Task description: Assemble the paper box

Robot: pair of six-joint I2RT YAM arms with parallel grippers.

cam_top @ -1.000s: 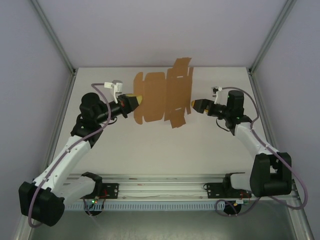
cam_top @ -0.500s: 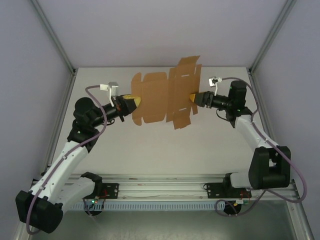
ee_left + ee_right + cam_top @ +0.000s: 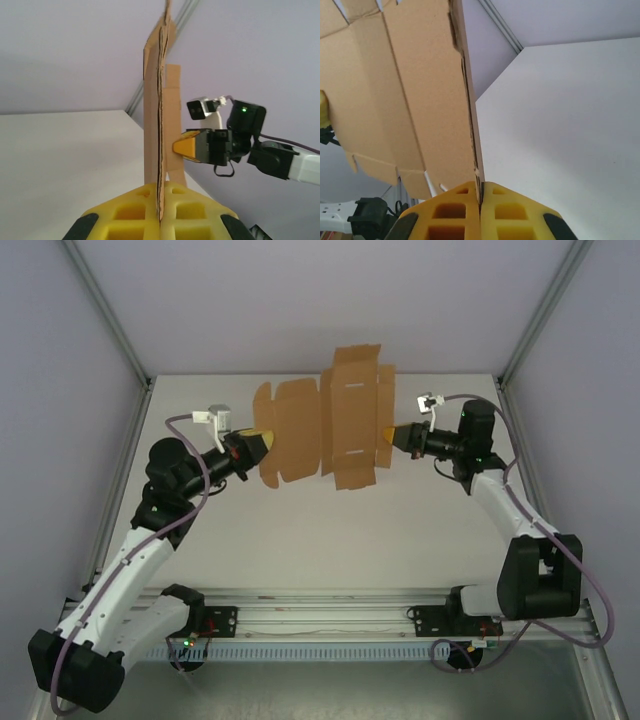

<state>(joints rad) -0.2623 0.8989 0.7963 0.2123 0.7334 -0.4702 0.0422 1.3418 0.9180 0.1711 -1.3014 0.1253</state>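
The paper box (image 3: 345, 425) (unfolded brown die-cut sheet) is clamped by left fingers (image 3: 130, 214) and right fingers (image 3: 451, 215).

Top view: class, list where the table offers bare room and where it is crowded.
Free: the broad white table between both arms, from the paper box back to the near rail. Crowded: the far strip, where left pincer and right pincer grip the box.
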